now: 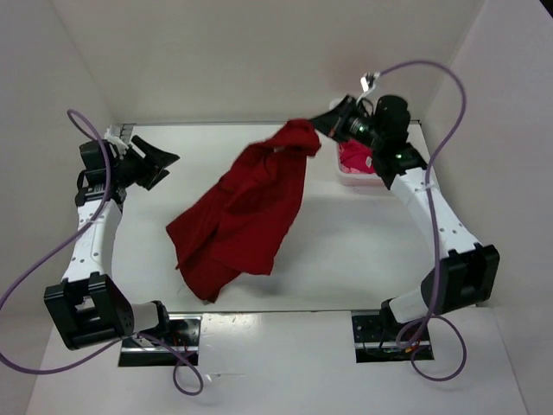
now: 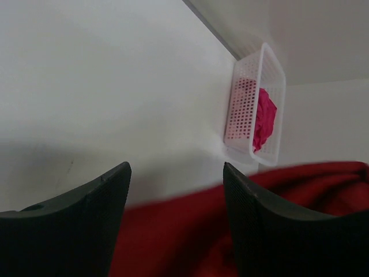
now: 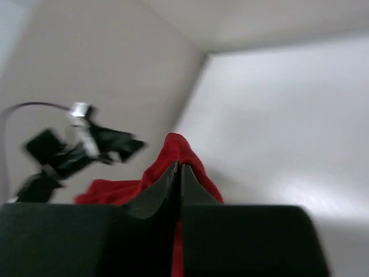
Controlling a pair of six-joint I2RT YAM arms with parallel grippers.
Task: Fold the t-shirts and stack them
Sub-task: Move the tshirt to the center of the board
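Note:
A dark red t-shirt (image 1: 246, 212) hangs slantwise over the table, lifted by one end at the back right. My right gripper (image 1: 324, 124) is shut on that raised end; its wrist view shows the red cloth (image 3: 184, 153) pinched between the closed fingertips. My left gripper (image 1: 164, 164) stands open at the left, apart from the shirt, with nothing between its fingers (image 2: 115, 196); the red shirt (image 2: 190, 236) shows blurred beyond them. A bright magenta-pink t-shirt (image 1: 356, 158) lies bunched in the white basket (image 1: 354, 179). No pale pink t-shirt shows.
The white lattice basket (image 2: 245, 109) sits at the back right of the table by the right arm's wrist. White walls close in the table at the back and sides. Purple cables loop from both arms.

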